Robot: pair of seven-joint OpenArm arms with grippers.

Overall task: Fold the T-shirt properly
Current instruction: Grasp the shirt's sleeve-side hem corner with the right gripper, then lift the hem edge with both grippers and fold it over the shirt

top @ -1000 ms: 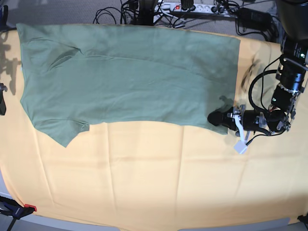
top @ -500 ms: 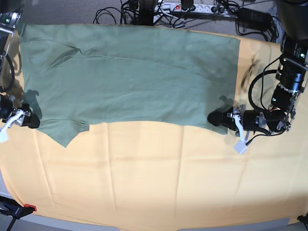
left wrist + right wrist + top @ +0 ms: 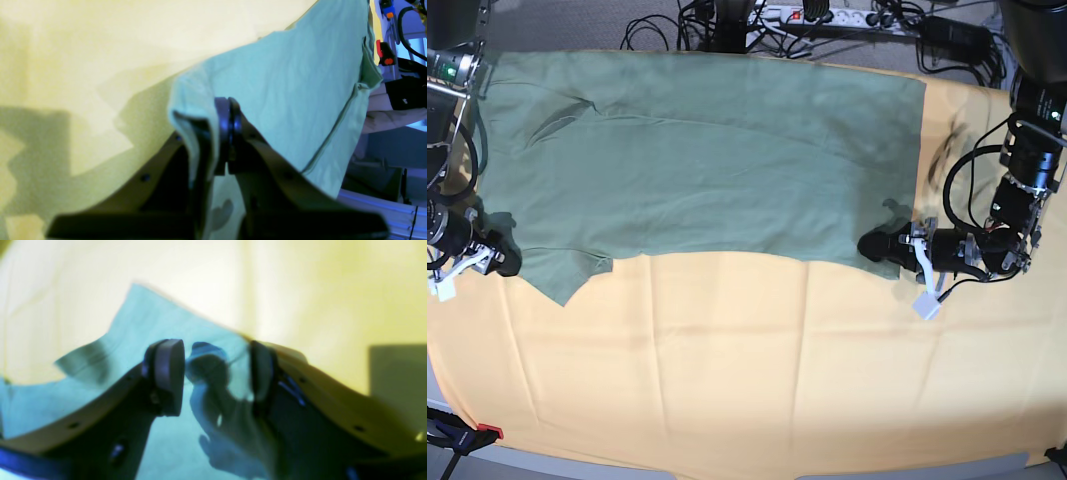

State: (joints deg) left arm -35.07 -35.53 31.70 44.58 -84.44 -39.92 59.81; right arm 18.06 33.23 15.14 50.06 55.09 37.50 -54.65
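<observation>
The sage-green T-shirt lies spread flat across the far half of the orange-yellow table cloth. My left gripper lies low at the shirt's front right corner, shut on the fabric. In the left wrist view its jaws meet, and the T-shirt drapes over one finger. My right gripper rests at the shirt's front left edge by the sleeve. In the blurred right wrist view that gripper stands open over the T-shirt, whose edge runs by one finger.
Cables and a power strip lie beyond the table's far edge. A clamp holds the cloth at the front left corner. The front half of the table cloth is bare.
My right arm has come in from the left edge and settled at the shirt's sleeve side, with its jaws narrowing a little. The left arm and its grip have not moved.
</observation>
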